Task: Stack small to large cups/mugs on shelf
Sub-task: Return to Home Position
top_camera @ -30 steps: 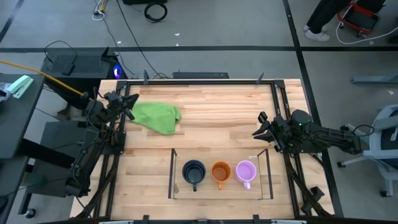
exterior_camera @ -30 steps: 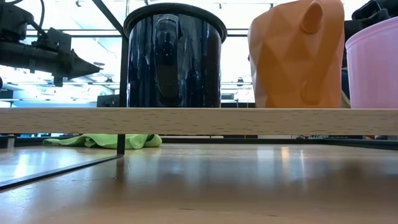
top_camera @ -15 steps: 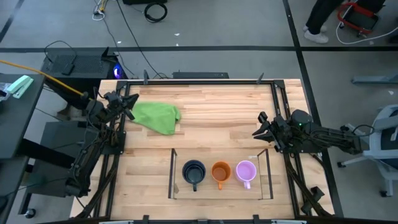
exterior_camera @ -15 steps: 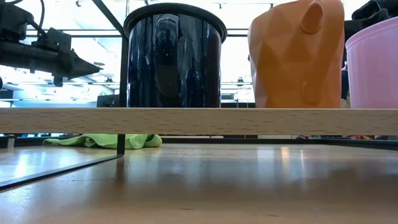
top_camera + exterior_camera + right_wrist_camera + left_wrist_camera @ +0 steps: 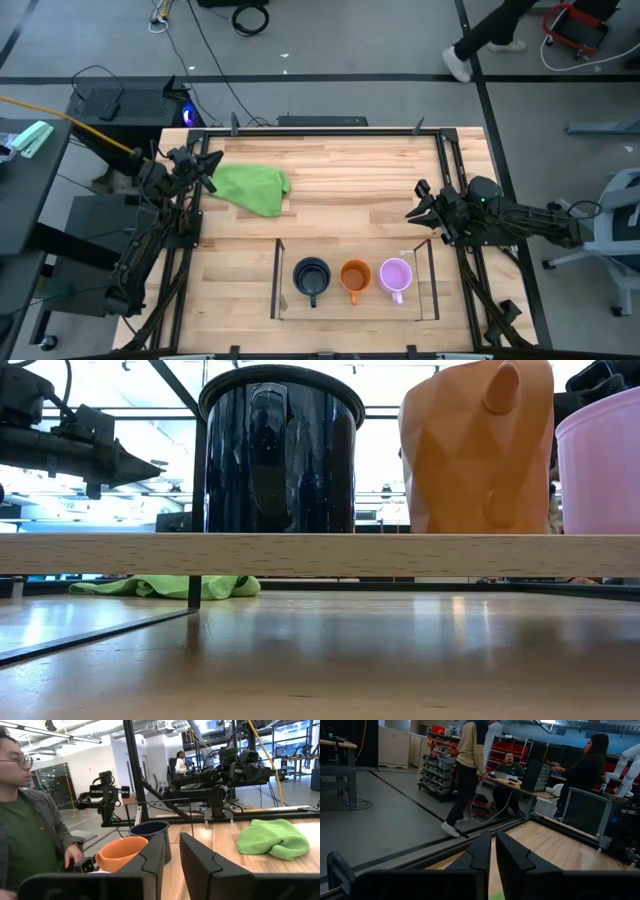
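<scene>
Nothing on the table had moved in the last second. The left gripper hung at ten o'clock beside the green cloth, fingers nearly together and empty. At six o'clock the shelf held the black mug, orange mug and light purple mug. The right gripper waited at three o'clock, fingers also nearly together, and the mugs were still unstacked.

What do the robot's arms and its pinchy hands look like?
The left arm and right arm are black and thin, made of jointed pieces like bent sticks. The left gripper and right gripper each have two black fingers, flat and angular with a stepped edge. A tiny green light glows near the right arm's wrist.
</scene>
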Controlling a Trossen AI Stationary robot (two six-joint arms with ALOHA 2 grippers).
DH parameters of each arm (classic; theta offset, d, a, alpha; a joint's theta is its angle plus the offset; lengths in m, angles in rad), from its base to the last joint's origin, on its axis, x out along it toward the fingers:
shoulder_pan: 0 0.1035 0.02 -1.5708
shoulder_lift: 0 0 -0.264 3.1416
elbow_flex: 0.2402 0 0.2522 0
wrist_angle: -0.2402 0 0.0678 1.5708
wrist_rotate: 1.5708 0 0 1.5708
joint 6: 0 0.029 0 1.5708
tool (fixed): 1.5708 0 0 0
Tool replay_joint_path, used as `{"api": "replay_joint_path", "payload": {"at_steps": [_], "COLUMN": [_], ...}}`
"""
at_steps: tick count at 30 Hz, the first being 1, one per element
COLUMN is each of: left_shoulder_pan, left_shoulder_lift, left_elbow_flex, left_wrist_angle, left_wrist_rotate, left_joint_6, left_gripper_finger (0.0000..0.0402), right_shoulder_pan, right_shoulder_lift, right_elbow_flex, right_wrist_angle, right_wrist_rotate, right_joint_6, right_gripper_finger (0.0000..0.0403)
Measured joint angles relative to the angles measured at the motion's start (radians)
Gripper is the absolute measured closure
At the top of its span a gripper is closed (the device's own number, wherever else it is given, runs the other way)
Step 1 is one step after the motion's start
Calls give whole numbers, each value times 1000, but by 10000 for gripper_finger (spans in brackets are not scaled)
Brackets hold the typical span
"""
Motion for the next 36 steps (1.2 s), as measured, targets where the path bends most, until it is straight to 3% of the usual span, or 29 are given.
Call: {"api": "replay_joint_path", "payload": {"at_steps": [36], "left_shoulder_pan": [0], "left_shoulder_lift": [0], "left_elbow_flex": [0], "left_wrist_angle": [0], "left_wrist_rotate": [0], "left_joint_6": [0], "left_gripper_finger": [372], "right_shoulder_pan": [0], "right_shoulder_lift": [0], "right_elbow_flex": [0], "right_wrist_angle": [0], "right_wrist_rotate": [0], "right_joint_6": [0], "right_gripper_finger": [335]}}
